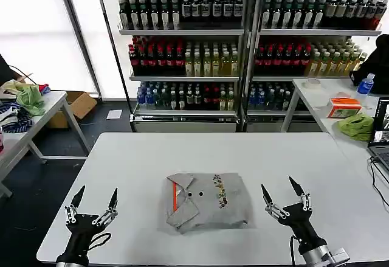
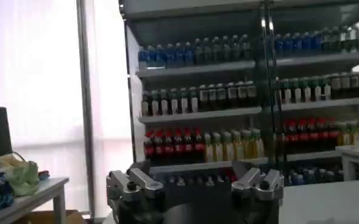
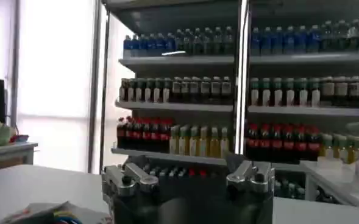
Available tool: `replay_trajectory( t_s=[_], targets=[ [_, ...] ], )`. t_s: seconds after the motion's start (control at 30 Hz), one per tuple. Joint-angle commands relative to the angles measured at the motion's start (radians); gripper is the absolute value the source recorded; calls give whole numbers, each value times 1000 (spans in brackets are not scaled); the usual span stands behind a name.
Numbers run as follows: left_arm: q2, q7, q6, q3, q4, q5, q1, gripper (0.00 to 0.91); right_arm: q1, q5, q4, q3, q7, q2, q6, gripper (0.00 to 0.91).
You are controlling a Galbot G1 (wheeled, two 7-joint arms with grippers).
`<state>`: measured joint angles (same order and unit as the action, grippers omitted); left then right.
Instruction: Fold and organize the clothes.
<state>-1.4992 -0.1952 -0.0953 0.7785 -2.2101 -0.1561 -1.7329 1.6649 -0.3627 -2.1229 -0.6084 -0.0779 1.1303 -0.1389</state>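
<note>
A light grey shirt [image 1: 206, 201] lies folded into a compact square at the middle of the white table [image 1: 200, 151], its orange-red strip and buttons to the left and a small multicoloured print on top. A corner of this shirt [image 3: 51, 214] shows low in the right wrist view. My left gripper [image 1: 95, 196] hovers open near the table's front left, well clear of the shirt. At the front right my right gripper [image 1: 279, 191] is open too, a short way off the shirt's right edge. Both hold nothing. In the wrist views the left gripper [image 2: 193, 176] and right gripper [image 3: 188, 173] point at the shelves.
Drink shelves [image 1: 243, 48] stand behind the table. A side table at the left carries green cloth [image 1: 29, 97] and dark patterned fabric [image 1: 17, 121]. At the right, another table holds a green cloth [image 1: 357, 125], an orange box [image 1: 344, 106] and a laptop [image 1: 380, 134].
</note>
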Motion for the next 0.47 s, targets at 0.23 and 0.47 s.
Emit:
replay_trajectory(
  t_s=[0.23,0.47],
  targets=[
    [-61,-37,-59,-25,-4,49,-18,907,24,-24,-32,-23,-25,-12,-6,907],
    [-59,-51,-68,-15,-2,31,-16,907,25,-29,-24,-13,-39,-15,-18,907]
  ],
)
